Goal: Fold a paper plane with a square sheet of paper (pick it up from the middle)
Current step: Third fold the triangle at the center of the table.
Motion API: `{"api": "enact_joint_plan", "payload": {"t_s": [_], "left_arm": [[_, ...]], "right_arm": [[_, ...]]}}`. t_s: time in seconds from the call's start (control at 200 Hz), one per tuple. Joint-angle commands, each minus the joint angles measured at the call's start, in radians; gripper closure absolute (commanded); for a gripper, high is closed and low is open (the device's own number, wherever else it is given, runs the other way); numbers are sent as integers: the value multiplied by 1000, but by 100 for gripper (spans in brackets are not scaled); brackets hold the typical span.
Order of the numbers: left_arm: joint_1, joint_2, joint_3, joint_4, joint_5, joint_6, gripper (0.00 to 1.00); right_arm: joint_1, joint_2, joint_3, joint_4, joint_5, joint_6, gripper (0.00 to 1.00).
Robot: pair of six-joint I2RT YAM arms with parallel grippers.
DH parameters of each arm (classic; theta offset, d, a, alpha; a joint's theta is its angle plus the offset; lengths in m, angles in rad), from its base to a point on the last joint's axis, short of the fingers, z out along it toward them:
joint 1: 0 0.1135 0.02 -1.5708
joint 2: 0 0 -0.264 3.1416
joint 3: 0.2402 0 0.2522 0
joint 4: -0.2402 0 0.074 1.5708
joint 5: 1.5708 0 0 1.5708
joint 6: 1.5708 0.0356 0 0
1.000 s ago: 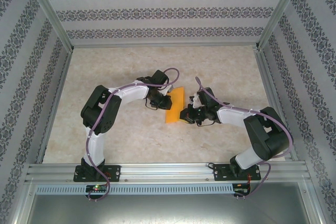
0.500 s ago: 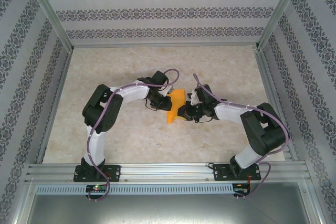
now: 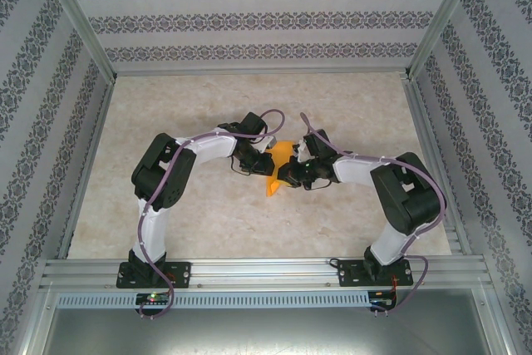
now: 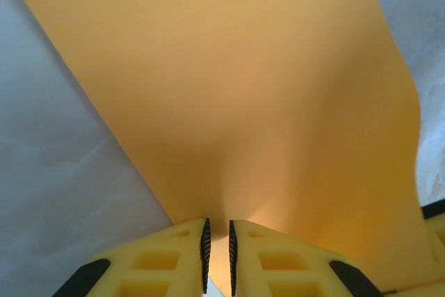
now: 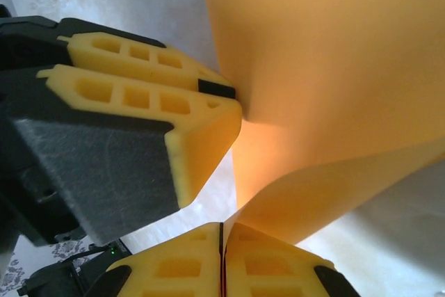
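The left gripper (image 4: 217,248) presses on one edge of the square sheet of paper (image 4: 229,88). The right gripper (image 5: 222,241) pinches another, bowing the sheet over the bench (image 3: 183,106). No crisp crease shows, so folding looks barely started.

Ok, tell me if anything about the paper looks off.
The orange sheet is not flat: pressed down by the left gripper and pinched by the right gripper at once, it bows and curls over between them. No tear visible.

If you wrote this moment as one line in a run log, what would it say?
left hand: pressing on orange sheet | right hand: shut on orange sheet | sheet: bowed between both hands | plane: not yet formed
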Motion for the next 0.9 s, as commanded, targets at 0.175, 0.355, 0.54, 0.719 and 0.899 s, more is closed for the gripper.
{"api": "enact_joint_plan", "payload": {"t_s": [0.175, 0.355, 0.54, 0.719, 0.899], "left_arm": [[9, 15, -29, 46, 61, 5, 81], [16, 10, -38, 60, 78, -2, 80], [24, 8, -48, 88, 115, -21, 80], [32, 3, -48, 100, 132, -30, 78], [35, 0, -46, 107, 144, -34, 75]], "right_arm": [[-5, 42, 25, 36, -4, 8, 92], [-19, 64, 11, 97, -13, 45, 92], [-23, 91, 15, 107, -10, 45, 92], [-28, 104, 14, 96, 0, 29, 91], [-27, 102, 24, 55, 13, 0, 88]]}}
